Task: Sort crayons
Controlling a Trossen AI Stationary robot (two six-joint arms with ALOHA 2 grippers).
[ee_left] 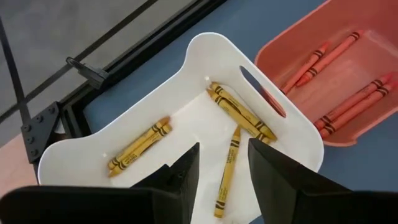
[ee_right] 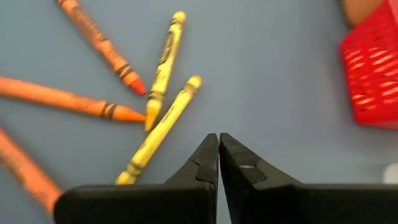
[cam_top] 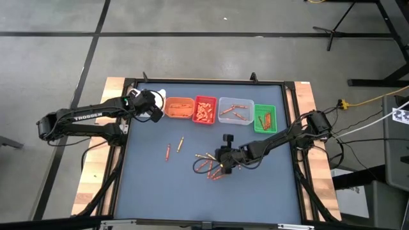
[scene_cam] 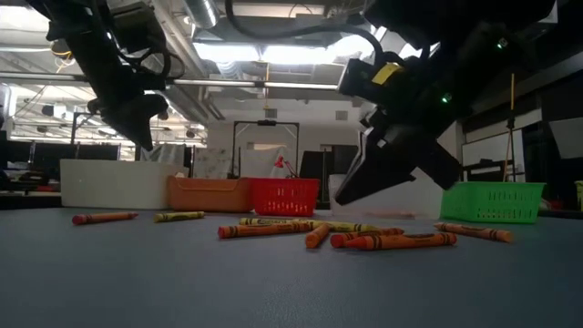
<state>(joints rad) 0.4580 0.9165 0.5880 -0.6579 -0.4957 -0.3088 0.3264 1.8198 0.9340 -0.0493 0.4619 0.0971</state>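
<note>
Several yellow crayons (ee_left: 140, 144) lie flat on the floor of the white bin (ee_left: 186, 68). My left gripper (ee_left: 224, 168) hangs open above this bin, and one yellow crayon (ee_left: 227, 169) lies on the bin floor below the gap. My right gripper (ee_right: 219, 144) is shut with nothing in it, just above the mat, next to two loose yellow crayons (ee_right: 160, 127) and orange ones (ee_right: 68, 99). In the high view it (cam_top: 223, 161) stands over the loose cluster of crayons (cam_top: 206, 163). Two more crayons (cam_top: 174, 148) lie apart to the left.
A row of bins stands along the far side: white (cam_top: 160, 94), orange (cam_top: 179, 107), red (cam_top: 204, 110), clear (cam_top: 235, 110), green (cam_top: 264, 118), each holding crayons. The blue mat (cam_top: 160, 191) has free room toward the near edge.
</note>
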